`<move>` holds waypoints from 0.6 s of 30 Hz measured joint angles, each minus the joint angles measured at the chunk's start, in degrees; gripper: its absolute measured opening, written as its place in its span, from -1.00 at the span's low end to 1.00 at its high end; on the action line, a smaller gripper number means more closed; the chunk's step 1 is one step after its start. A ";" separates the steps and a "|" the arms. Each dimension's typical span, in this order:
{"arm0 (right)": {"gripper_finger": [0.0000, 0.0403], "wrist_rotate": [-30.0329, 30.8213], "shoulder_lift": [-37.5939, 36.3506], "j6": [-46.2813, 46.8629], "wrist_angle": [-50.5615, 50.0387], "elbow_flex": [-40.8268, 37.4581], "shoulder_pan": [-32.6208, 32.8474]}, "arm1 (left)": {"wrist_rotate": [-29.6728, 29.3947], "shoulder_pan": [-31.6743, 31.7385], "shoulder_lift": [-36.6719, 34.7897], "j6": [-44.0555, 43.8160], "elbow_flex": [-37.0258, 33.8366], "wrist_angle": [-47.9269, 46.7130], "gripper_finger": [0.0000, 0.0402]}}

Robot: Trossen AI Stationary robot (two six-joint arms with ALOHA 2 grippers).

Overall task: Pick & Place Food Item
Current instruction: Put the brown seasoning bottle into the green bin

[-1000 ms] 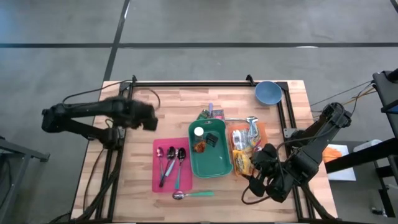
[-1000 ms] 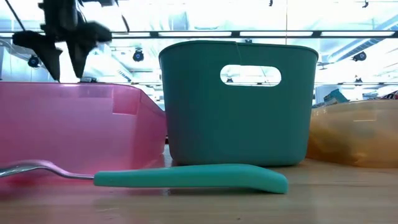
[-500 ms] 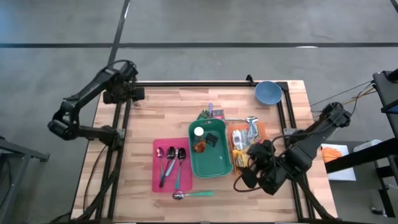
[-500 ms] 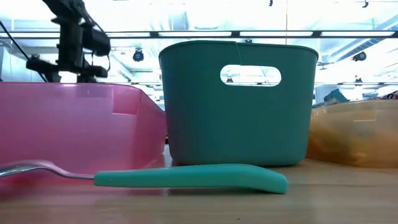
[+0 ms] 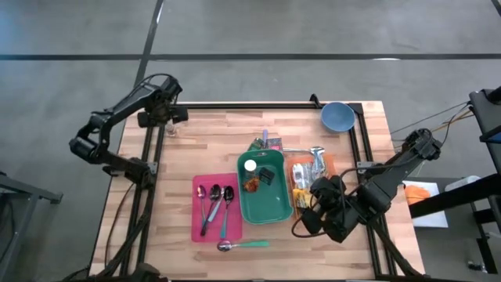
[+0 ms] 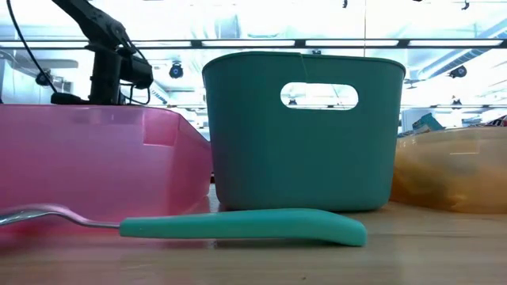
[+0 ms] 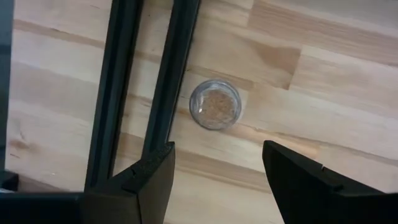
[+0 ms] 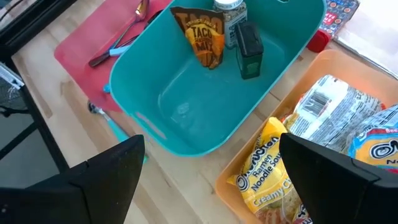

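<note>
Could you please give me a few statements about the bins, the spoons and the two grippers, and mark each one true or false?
1. The teal bin holds a taco packet. True.
2. The pink tray is empty. False: three spoons lie in it.
3. The left gripper is over the table's far left corner, above a small jar. True.
4. The right gripper grips a noodle pack. False: its fingers stand wide apart with nothing between them.
5. The teal-handled spoon lies on the table in front of the bins. True.
6. The blue bowl sits in the orange bin. False: it stands at the far right corner.
</note>
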 joint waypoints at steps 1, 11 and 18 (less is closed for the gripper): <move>0.83 -0.06 0.00 0.12 0.02 0.00 0.00 | -0.05 -0.04 0.01 -0.77 -0.06 -0.03 0.21; 0.83 -0.13 0.00 0.24 0.17 0.00 -0.01 | -0.61 -1.78 -0.32 -28.44 -1.84 0.26 0.21; 0.83 -1.31 0.00 1.06 0.56 0.00 0.13 | -1.94 -2.29 -0.36 -41.71 -1.85 4.20 0.21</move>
